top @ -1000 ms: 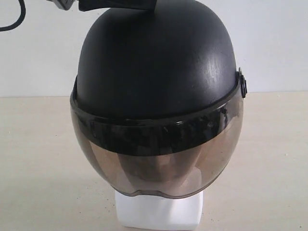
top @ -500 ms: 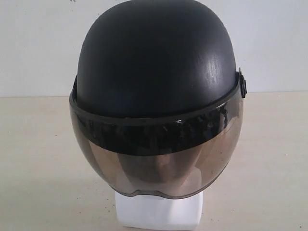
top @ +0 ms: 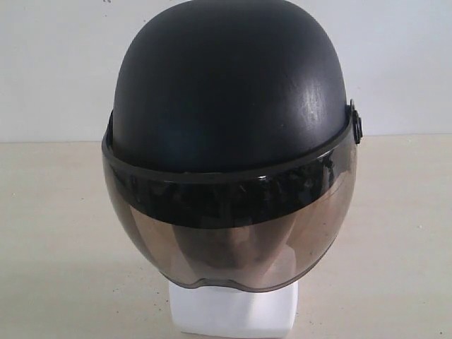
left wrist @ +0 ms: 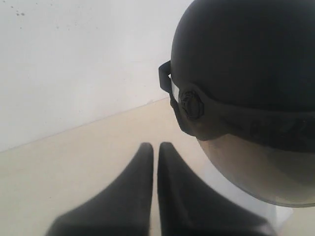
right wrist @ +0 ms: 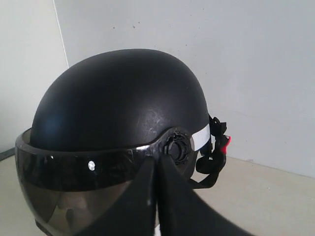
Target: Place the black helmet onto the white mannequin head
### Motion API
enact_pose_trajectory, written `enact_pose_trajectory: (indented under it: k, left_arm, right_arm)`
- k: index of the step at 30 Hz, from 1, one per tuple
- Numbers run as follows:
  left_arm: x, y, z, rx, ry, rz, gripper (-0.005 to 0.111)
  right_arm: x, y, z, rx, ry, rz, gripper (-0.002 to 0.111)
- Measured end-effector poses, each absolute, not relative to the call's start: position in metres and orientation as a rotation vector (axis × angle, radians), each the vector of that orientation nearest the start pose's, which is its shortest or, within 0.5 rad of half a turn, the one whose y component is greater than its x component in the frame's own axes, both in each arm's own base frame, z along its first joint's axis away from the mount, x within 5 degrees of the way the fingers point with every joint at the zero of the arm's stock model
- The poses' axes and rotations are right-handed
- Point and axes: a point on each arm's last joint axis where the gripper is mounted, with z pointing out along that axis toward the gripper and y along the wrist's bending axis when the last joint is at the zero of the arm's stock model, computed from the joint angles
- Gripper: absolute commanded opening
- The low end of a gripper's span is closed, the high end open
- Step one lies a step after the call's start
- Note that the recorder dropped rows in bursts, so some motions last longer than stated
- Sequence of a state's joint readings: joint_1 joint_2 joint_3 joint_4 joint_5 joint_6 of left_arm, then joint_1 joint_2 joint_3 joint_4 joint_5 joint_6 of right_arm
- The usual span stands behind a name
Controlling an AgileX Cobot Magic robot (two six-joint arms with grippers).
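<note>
left hand (left wrist: 155, 145) is pressed together, pinching nothing, and the right hand (right wrist: 156, 161) is the same. black helmet (top: 226, 92) sits on the white mannequin head (top: 233, 312), just ahead of both hands' fingertips. its smoky visor (top: 233, 240) hangs down over the face, and the neck base is on the desk (top: 56, 247).

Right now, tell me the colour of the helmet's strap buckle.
Red; the buckle shows best in the right wrist view, at the rear of the helmet.
</note>
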State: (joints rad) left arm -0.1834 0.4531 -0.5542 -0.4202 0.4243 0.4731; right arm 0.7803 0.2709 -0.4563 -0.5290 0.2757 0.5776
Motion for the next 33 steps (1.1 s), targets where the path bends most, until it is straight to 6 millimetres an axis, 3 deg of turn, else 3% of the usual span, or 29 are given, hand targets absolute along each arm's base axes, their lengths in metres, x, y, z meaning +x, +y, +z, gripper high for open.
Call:
enact_pose_trajectory:
  k: [22,28,33]
  left_arm:
    - [0.084,-0.03,0.334,0.348,1.699,-0.213,0.004]
    - [0.084,-0.03,0.334,0.348,1.699,-0.213,0.004]
    - [0.084,-0.03,0.334,0.348,1.699,-0.213,0.004]
  right_arm:
    - [0.051,0.031,0.33,-0.43,1.467,0.542,0.0]
    - [0.051,0.016,0.322,-0.216,1.454,0.373,0.0]
    - [0.054,0.006,0.298,-0.032,1.46,0.238,0.0]
